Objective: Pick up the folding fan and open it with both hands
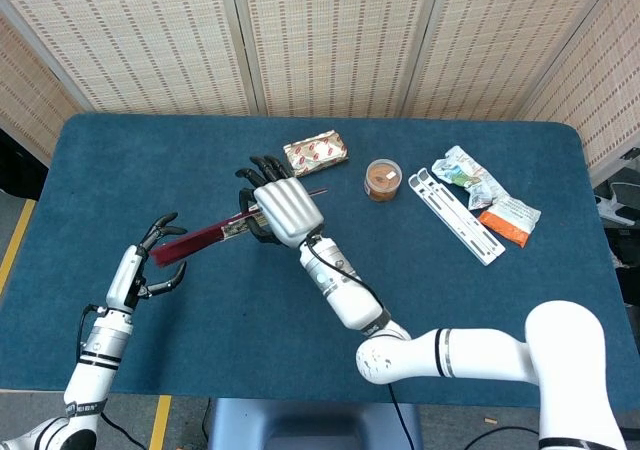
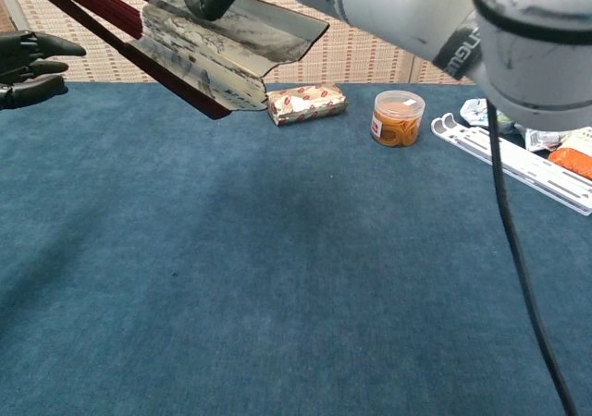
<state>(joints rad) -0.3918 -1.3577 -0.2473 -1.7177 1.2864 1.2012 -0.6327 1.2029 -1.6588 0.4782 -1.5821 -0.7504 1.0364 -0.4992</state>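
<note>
My right hand [image 1: 280, 208] holds the folding fan [image 1: 205, 237] raised above the table [image 1: 150, 170]. The fan has dark red ribs and a grey printed paper leaf [image 2: 217, 42], which shows partly spread in the chest view. The fan's red end points left toward my left hand [image 1: 157, 255]. That left hand [image 2: 28, 55] has its fingers spread and sits right at the fan's tip; whether it touches the tip I cannot tell.
A wrapped snack packet [image 1: 315, 153] and a small orange jar [image 1: 382, 179] lie behind the right hand. Further right sit a white plastic rack [image 1: 457, 215] and crumpled snack bags [image 1: 490, 198]. A woven screen stands behind the table.
</note>
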